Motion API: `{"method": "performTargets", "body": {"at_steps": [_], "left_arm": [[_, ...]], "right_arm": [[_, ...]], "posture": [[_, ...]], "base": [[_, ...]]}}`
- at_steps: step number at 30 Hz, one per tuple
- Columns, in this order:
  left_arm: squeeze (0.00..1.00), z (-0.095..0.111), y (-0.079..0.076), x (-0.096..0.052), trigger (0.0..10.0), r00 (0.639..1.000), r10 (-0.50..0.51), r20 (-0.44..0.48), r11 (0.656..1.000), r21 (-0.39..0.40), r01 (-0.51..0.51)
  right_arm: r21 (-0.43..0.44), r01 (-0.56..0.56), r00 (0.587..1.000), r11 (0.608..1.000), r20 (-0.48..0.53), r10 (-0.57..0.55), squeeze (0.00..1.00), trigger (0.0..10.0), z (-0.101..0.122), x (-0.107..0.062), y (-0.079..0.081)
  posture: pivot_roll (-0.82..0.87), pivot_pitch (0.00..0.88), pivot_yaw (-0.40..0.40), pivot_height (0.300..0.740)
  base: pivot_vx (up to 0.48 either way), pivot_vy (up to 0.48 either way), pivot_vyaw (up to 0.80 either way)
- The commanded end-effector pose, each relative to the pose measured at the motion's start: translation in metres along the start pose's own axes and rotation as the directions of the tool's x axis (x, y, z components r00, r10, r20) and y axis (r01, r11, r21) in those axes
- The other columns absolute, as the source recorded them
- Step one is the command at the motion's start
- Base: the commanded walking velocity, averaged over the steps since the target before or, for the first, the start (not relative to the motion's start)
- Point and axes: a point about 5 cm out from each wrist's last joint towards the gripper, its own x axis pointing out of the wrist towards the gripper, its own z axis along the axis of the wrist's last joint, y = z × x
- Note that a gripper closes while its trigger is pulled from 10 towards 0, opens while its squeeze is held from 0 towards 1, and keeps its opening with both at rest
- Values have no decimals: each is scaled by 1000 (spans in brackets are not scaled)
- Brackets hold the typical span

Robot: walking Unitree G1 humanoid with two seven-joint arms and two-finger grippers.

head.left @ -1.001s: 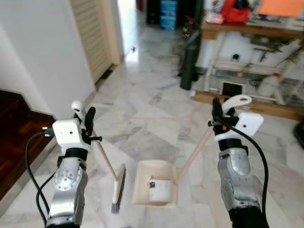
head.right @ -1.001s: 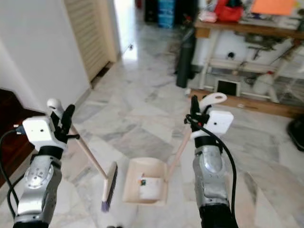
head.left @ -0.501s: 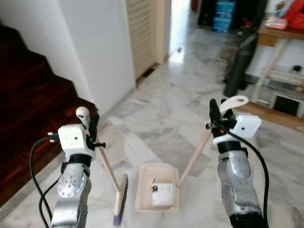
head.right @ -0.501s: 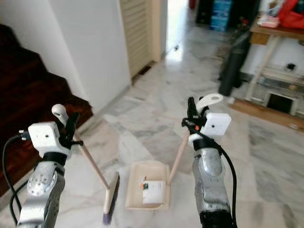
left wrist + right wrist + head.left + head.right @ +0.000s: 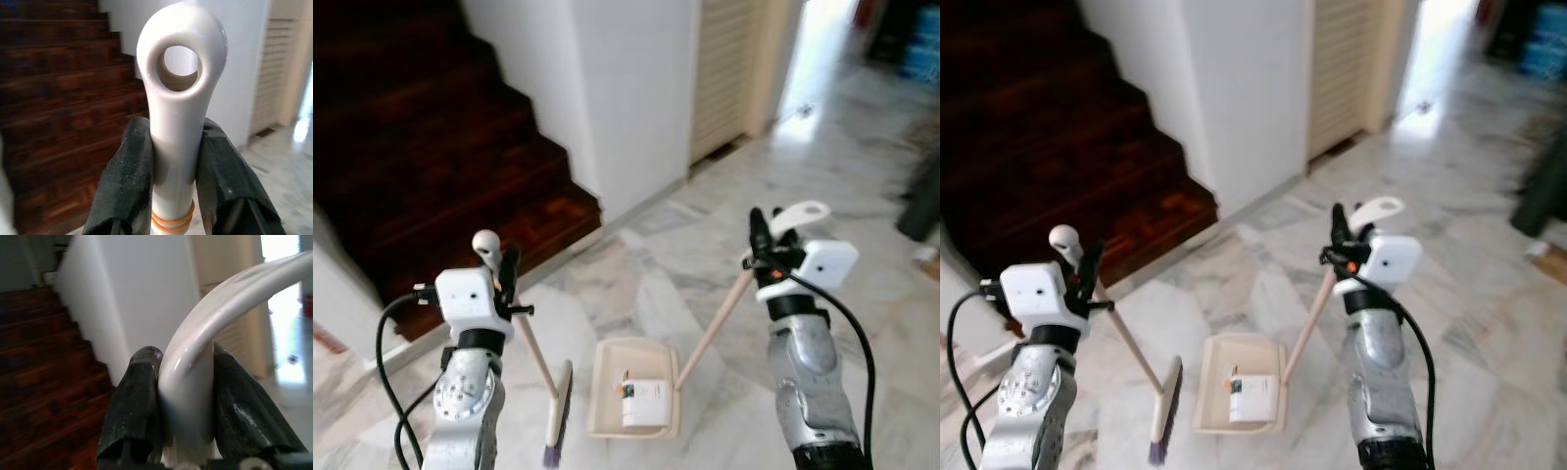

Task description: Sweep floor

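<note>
My left gripper point(image 5: 502, 269) is shut on the white top of a broom handle point(image 5: 178, 117). The broom's wooden stick slants down to its purple-bristled head point(image 5: 557, 416) on the marble floor. My right gripper point(image 5: 764, 235) is shut on the curved white grip of the dustpan handle point(image 5: 195, 387). That handle runs down to a cream dustpan point(image 5: 634, 401) standing on the floor between my arms. A white scrap with small bits of litter point(image 5: 641, 401) lies inside the pan.
Dark wooden stairs point(image 5: 440, 127) rise at the left, beside a white wall corner point(image 5: 626, 88). A louvred door point(image 5: 724, 69) and a bright doorway lie behind it. Marble floor point(image 5: 862, 176) stretches to the right, with a dark blurred object point(image 5: 922, 201) at the right edge.
The whole view has swung left: the table and shelves have left the picture and the stairs have come in. Both grippers hold broom and dustpan as before.
</note>
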Motion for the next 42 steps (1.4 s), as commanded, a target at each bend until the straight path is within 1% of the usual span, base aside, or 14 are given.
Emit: {"method": "performTargets", "body": {"at_steps": [1,6,9,19,29,36,40,42], "left_arm": [[0,8,5,2,10000,999,27,30,999,26,-28],[0,10,6,3,10000,999,43,34,999,24,-44],[0,9,7,2,10000,998,53,30,998,22,-54],[0,11,7,3,10000,997,71,30,997,16,-71],[0,11,8,3,10000,996,92,19,996,12,-92],[0,11,7,2,10000,995,99,18,995,9,-99],[0,11,7,1,10000,995,103,17,995,8,-103],[0,11,7,1,10000,995,103,17,995,8,-103]], "right_arm": [[11,-33,997,999,66,32,0,10000,15,7,10],[23,-42,996,999,76,40,0,10000,17,9,12],[53,-45,997,998,68,41,0,10000,15,9,13],[46,-54,998,997,45,52,0,10000,15,11,12],[58,-11,999,998,50,8,0,10000,18,13,9],[68,-11,999,998,49,7,0,10000,19,14,10],[52,-13,999,999,48,10,0,10000,19,14,10],[30,-13,999,999,45,11,0,10000,19,14,10]], "posture": [[-17,0,45,740],[-14,0,43,740],[-14,0,42,740],[-7,0,37,740],[-8,0,39,740],[-6,0,34,740],[-6,0,32,740],[-7,0,32,740]], "base": [[0,0,800],[0,0,800],[0,0,0],[0,427,0],[0,434,0],[0,433,0],[0,434,0],[0,433,394]]}}
